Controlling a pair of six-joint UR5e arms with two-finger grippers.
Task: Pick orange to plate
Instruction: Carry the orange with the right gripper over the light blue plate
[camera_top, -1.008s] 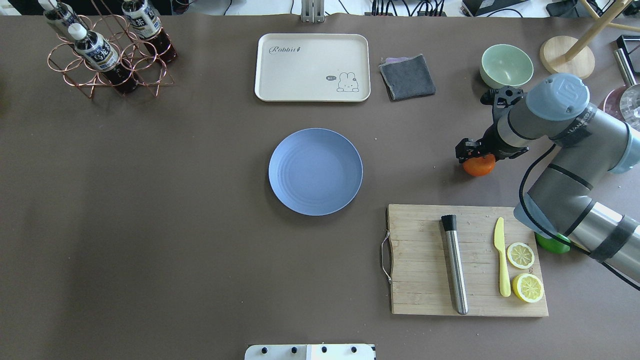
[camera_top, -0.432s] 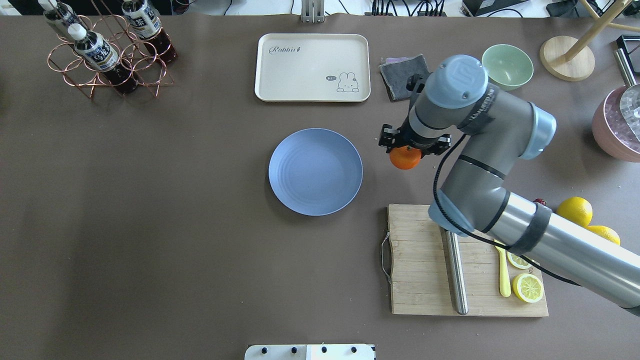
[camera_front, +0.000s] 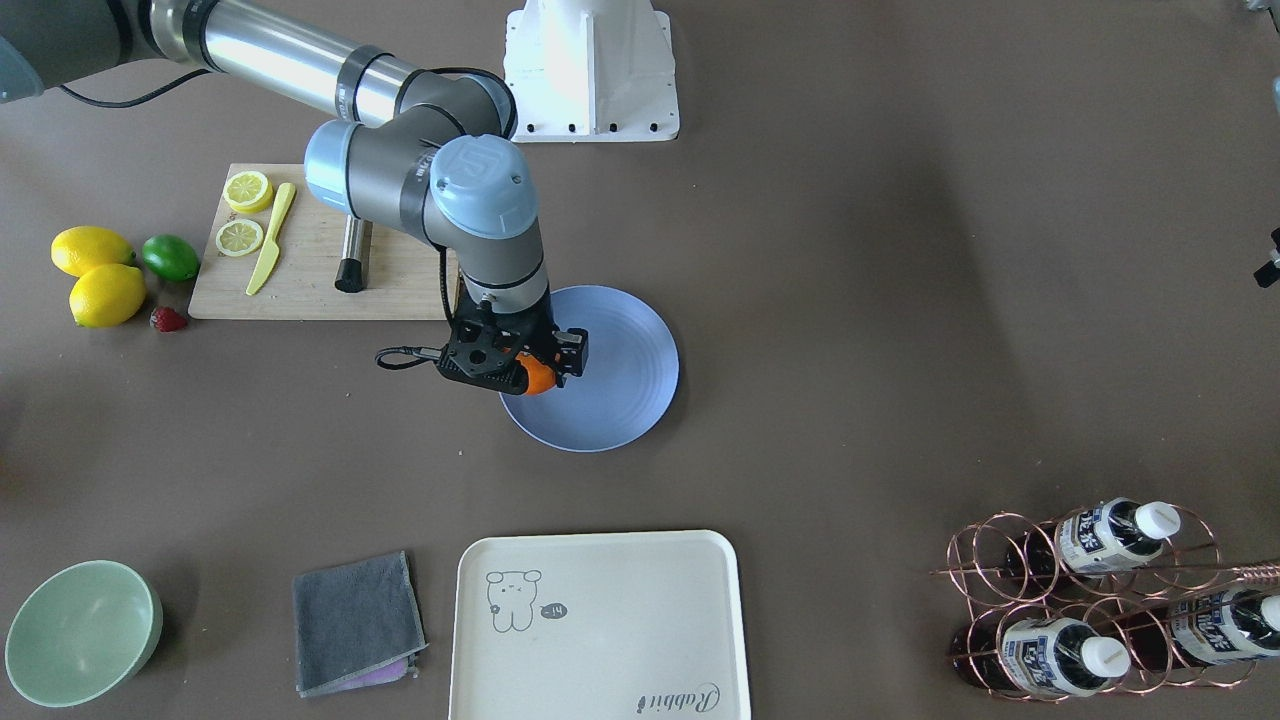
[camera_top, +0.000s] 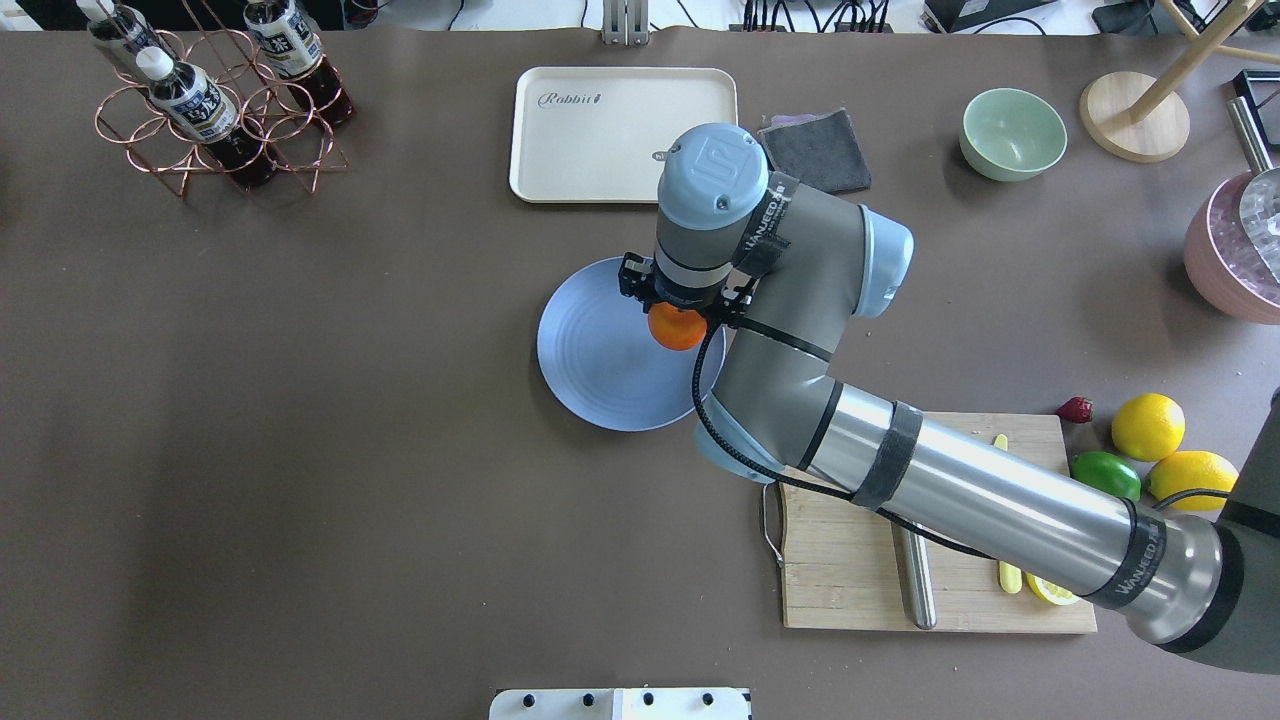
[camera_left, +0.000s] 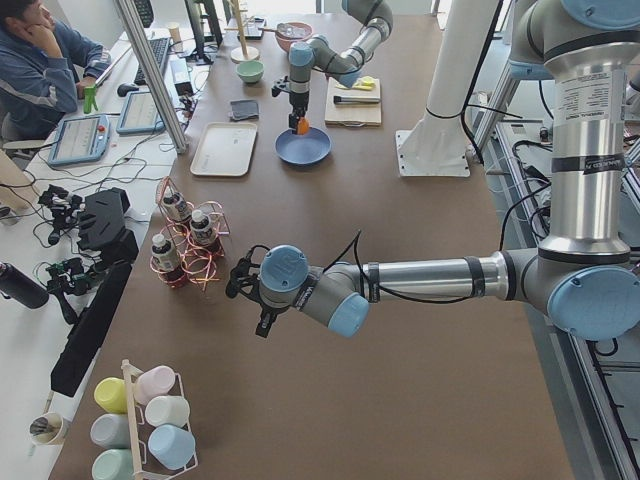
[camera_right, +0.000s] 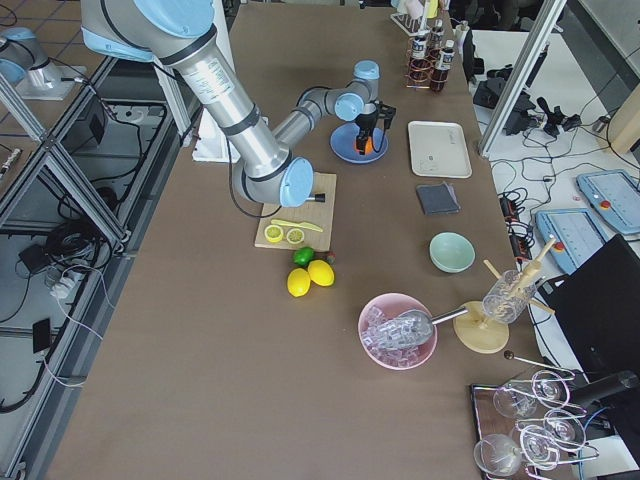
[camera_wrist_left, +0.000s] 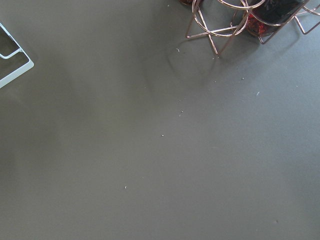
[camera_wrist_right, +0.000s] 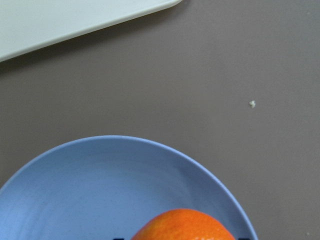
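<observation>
Orange fruit first: the orange (camera_top: 676, 334) sits clamped in the right pincer (camera_top: 680, 314), whose fingers are drawn in to the fruit's width. It hangs over the pale-blue plate (camera_top: 598, 372), toward the plate's right side (the wrist view shows the far rim just ahead). It seems held raised so it clears the rim; lowering and release remain, I judge. The left pincer (camera_left: 245, 287) hovers well apart beside the copper bottle rack (camera_left: 190, 252), and it is wide open.
</observation>
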